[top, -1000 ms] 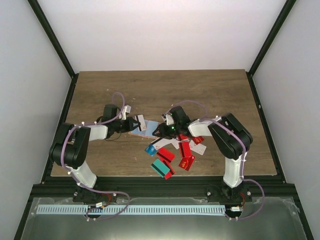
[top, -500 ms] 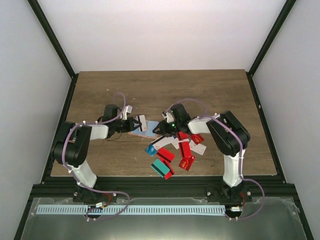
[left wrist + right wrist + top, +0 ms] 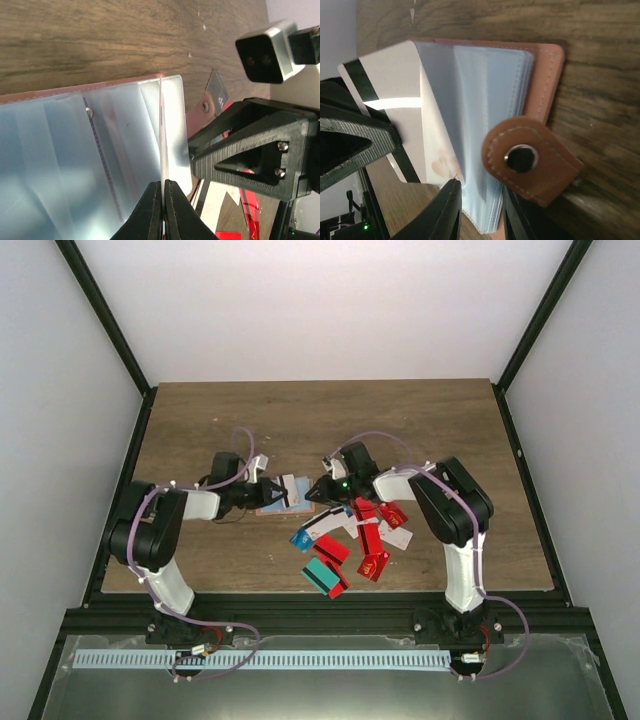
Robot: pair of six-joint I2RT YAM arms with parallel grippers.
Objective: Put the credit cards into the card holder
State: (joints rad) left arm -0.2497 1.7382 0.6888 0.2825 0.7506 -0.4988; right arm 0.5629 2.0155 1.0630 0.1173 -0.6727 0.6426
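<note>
Only the top view takes in the whole desk [image 3: 300, 420]: the card holder [image 3: 280, 504] lies open between the two arms, and the loose credit cards [image 3: 355, 535], mostly red with some white, blue and teal, are scattered just to its right on the right arm's side. The wrist views give the detail. The card holder's cover [image 3: 547, 75] is salmon-brown, leather-like and stitched along the rim, with a rounded snap tab [image 3: 530, 165] folded over its edge. Inside is a fan of glossy, clear plastic sleeves [image 3: 485, 90] that look pale blue. In the right wrist view a white card [image 3: 390, 95] with a black stripe stands against the sleeves on the side away from the tab, overlapped at its striped edge by one black left finger. From the left wrist the same spot shows only a thin edge. The left fingers [image 3: 149, 212] are pressed together on that edge and clamp the white card at the card holder's open side. The right fingers [image 3: 445, 210], ribbed black plastic, stand a narrow gap apart with the lower edge of the sleeve stack between them. Whether they press on the sleeves cannot be told. In the left wrist view they [image 3: 250, 150] sit just beyond the snap tab [image 3: 204, 102].
</note>
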